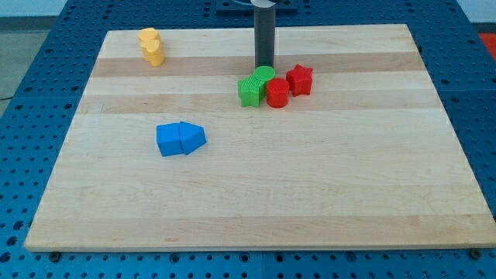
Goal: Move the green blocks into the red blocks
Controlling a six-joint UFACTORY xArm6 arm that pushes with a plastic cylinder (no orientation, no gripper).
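Note:
My tip (264, 65) stands just above the green blocks in the view, at the top middle of the board. A green star-shaped block (250, 91) and a green round block (264, 75) sit together, touching a red cylinder (277, 93). A red star-shaped block (299, 79) sits right of the cylinder, touching it. The tip is right behind the green round block, very close to it or touching it.
Two yellow blocks (151, 46) sit together at the top left of the wooden board (256, 201). A blue cube (170, 140) and a blue triangle-shaped block (193, 137) sit together at the left middle.

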